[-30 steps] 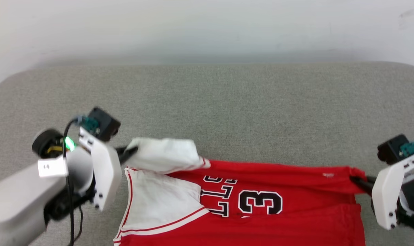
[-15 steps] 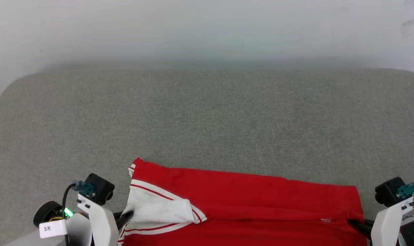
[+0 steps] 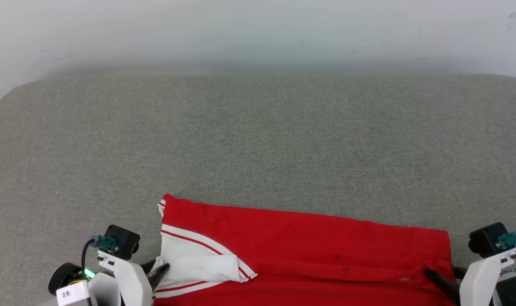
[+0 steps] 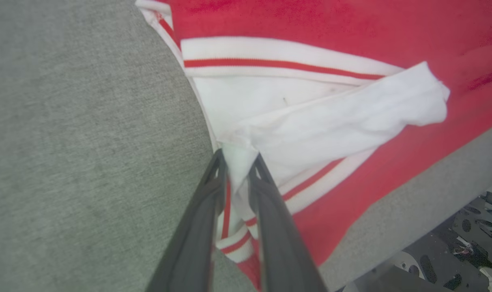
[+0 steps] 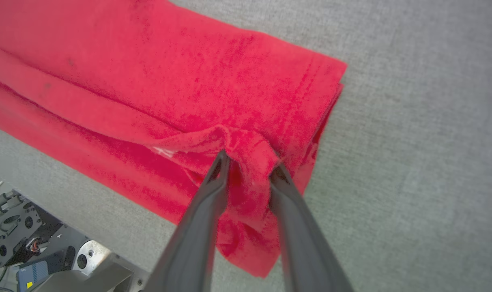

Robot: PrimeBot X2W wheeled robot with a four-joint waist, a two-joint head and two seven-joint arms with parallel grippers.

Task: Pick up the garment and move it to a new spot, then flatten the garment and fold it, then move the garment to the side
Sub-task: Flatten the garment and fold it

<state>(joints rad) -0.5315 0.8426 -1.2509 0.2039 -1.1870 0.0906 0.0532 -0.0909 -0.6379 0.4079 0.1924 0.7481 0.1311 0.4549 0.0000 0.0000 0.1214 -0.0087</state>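
The garment [image 3: 304, 238], a red jersey with white sleeves and striped trim, lies folded along the near edge of the grey table [image 3: 258, 140]. Its plain red side faces up and any print is hidden. My left gripper [image 3: 164, 267] sits at the garment's left end, shut on a bunched white sleeve [image 4: 331, 117]. The left wrist view has the white cloth pinched between the left gripper [image 4: 237, 158] tips. My right gripper [image 3: 430, 272] is at the garment's right corner. In the right wrist view a raised pinch of red hem [image 5: 246, 142] sits between the narrowly parted tips of the right gripper [image 5: 250, 162].
The grey cloth-covered table stretches wide behind the garment up to a pale wall [image 3: 258, 34]. Its rounded corners show at the far left and far right. Below the table's near edge, the robot's metal base [image 5: 26, 235] appears in both wrist views.
Both grippers have drawn the garment's far edge toward the near edge, folding it over so the letters and number are covered. The head view has also shifted. Little differs over the last half second.
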